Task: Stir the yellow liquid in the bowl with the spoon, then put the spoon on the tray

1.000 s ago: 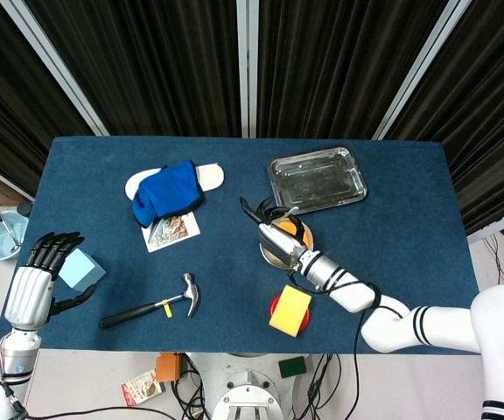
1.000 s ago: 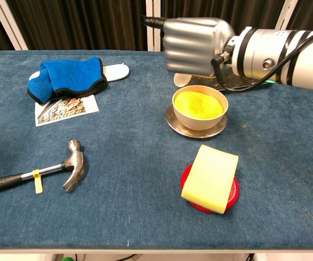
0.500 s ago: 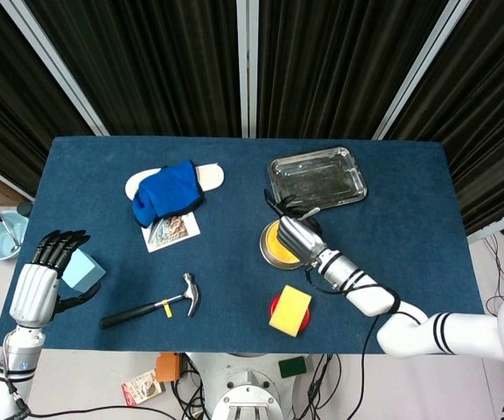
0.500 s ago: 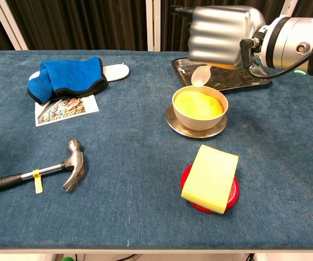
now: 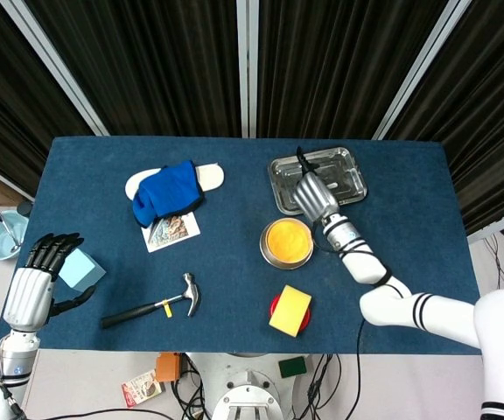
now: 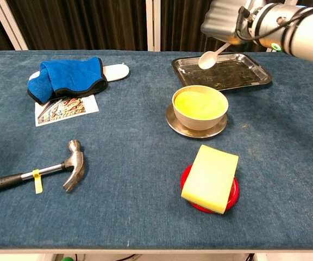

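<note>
A tan bowl (image 5: pixel 287 242) (image 6: pixel 200 106) of yellow liquid stands on a metal saucer at mid-table. Behind it lies the metal tray (image 5: pixel 344 175) (image 6: pixel 243 73). My right hand (image 5: pixel 315 197) (image 6: pixel 230 22) hovers over the tray's near-left part and grips the spoon (image 6: pixel 208 58). The spoon's white bowl hangs down above the tray's left end, clear of the tan bowl. In the head view the hand hides most of the spoon. My left hand (image 5: pixel 33 278) hangs off the table's front-left corner, fingers spread and holding nothing.
A light blue cube (image 5: pixel 81 269) sits beside my left hand. A hammer (image 5: pixel 151 304) (image 6: pixel 48 171) lies front left. A yellow sponge on a red disc (image 5: pixel 290 310) (image 6: pixel 211 176) sits in front of the bowl. A blue cloth (image 5: pixel 166 192) (image 6: pixel 69 79) and a picture card lie back left.
My right hand has carried the spoon back and to the right, over the tray. My left hand has barely moved.
</note>
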You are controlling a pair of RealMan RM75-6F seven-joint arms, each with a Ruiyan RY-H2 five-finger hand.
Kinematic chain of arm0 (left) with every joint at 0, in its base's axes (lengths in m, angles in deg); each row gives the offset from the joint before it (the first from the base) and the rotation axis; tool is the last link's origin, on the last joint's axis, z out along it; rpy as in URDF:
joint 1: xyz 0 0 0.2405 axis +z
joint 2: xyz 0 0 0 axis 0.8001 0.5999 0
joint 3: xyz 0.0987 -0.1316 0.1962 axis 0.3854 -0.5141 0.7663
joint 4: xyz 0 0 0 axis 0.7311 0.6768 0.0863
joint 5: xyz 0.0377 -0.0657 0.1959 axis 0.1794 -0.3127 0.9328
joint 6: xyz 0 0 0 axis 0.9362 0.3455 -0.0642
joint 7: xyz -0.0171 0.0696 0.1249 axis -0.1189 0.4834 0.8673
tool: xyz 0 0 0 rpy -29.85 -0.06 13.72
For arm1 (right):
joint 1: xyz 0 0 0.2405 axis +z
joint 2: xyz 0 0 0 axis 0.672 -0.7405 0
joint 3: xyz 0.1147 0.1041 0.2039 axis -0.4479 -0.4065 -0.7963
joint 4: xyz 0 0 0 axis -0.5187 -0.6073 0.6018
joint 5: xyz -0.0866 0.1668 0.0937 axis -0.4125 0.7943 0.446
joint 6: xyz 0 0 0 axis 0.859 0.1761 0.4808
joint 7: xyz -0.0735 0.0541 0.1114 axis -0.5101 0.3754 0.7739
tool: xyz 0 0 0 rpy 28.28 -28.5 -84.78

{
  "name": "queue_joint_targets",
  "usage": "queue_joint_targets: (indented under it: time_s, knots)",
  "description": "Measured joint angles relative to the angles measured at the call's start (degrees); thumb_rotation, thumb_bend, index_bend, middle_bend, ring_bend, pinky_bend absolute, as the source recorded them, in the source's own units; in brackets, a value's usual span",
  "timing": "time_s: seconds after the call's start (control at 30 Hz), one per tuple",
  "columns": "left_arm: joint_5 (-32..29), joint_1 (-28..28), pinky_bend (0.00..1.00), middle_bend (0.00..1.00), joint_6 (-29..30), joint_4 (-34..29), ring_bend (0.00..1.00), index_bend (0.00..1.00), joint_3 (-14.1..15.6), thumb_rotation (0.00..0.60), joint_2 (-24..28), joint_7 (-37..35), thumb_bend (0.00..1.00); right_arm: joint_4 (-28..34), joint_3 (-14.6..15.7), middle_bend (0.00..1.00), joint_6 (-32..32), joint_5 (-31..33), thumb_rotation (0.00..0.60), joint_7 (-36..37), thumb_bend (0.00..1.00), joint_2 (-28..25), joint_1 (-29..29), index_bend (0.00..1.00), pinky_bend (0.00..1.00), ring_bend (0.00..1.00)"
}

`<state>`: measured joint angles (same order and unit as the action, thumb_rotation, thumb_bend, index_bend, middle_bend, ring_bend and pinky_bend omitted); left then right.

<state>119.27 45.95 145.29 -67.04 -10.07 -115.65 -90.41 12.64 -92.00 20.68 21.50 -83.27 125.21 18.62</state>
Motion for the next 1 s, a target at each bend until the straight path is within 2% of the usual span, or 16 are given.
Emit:
queue_joint_targets:
  time_s: [0.43,0.57,0.67,0.8,0.9,1.0]
  knots:
    - [-0.14,0.01,0.11,0.15,-0.37,-0.94,0.13,0.17,-0.09,0.6,0.43,0.88,0.13,-25.98,-6.06,0.37,-8.19,11.25,0.6,13.68,0.44,16.49,3.35,0.54,0.0,0.19]
    - [-0.23,0.05,0.11,0.16,-0.36,-0.73,0.13,0.17,-0.16,0.6,0.5,0.78,0.13,-30.26,-7.0,0.27,-9.53,14.01,0.6,14.77,0.29,18.86,3.9,0.28,0.0,0.12]
    - [-0.18,-0.06,0.11,0.15,-0.35,-0.81,0.13,0.17,-0.34,0.6,0.69,0.81,0.13,-30.23,-7.58,0.24,-9.29,15.39,0.6,14.65,0.22,18.64,3.77,0.21,0.0,0.1]
    - [-0.02,-0.26,0.11,0.16,-0.29,-1.09,0.13,0.17,-0.64,0.6,1.2,1.13,0.13,-26.78,-8.03,0.23,-7.74,15.73,0.6,14.9,0.21,16.41,2.99,0.19,0.0,0.1]
    - [-0.16,-0.36,0.11,0.16,-0.42,-1.28,0.13,0.17,-0.83,0.6,1.93,1.51,0.13,-21.4,-8.15,0.23,-5.6,15.24,0.6,15.6,0.21,13.22,1.76,0.19,0.0,0.1]
    - [-0.53,-0.38,0.11,0.16,-0.63,-1.51,0.13,0.17,-1.01,0.6,2.87,1.77,0.13,-13.0,-7.92,0.24,-2.51,13.7,0.6,16.96,0.21,8.46,-0.44,0.19,0.0,0.1]
